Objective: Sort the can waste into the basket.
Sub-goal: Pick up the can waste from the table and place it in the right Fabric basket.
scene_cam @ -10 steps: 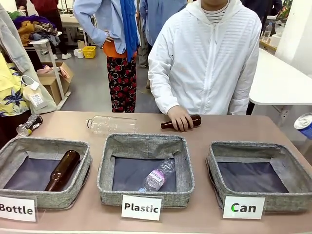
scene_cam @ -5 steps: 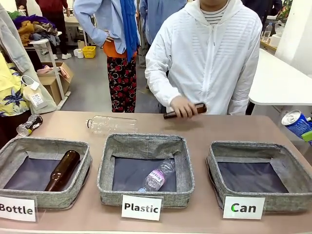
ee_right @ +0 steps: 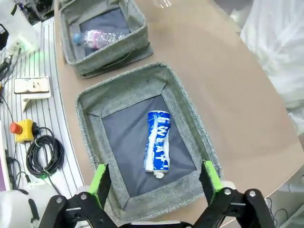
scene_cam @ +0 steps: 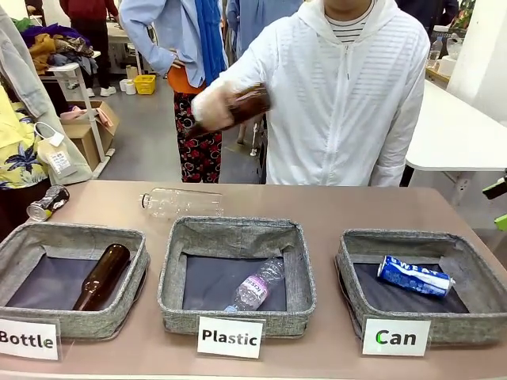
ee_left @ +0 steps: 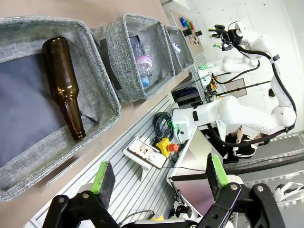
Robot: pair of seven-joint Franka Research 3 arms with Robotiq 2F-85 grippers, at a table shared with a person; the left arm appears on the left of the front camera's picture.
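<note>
Crushed can (scene_cam: 47,203): laid on its side at the far left of the table (scene_cam: 333,210), outside every bin. Its long axis is slanted, with a silver end turned toward the near-left corner.
Blue can (scene_cam: 414,275): laid on its side on the dark lining of the basket (scene_cam: 346,265), which is signed "Can" and set at the right. Its long axis runs nearly left to right, with the right end slightly nearer the camera. The narrowed silver end at the right is possibly the top, but it is too small to be sure.
Left gripper (ee_left: 159,175): fingers spread wide with nothing between them, held over the robot's edge of the table by the "Bottle" bin (scene_cam: 16,241).
Right gripper (ee_right: 154,183): fingers spread wide and nothing gripped, held above the basket, the blue can seen well below.
Surface: a smooth brown tabletop, with three white cards stood along the near edge.
Room: a grey floor, clothes and a cardboard box at the left, people standing behind, a white table at the right.
Bins: three, in one row.
Cans: two.
Brown bottles: two, one lying in the "Bottle" bin (scene_cam: 101,276) and one blurred in the person's hand (scene_cam: 214,107) above the table.
Clear plastic bottles: two, one on the table (scene_cam: 181,202) and one in the "Plastic" bin (scene_cam: 170,269).
</note>
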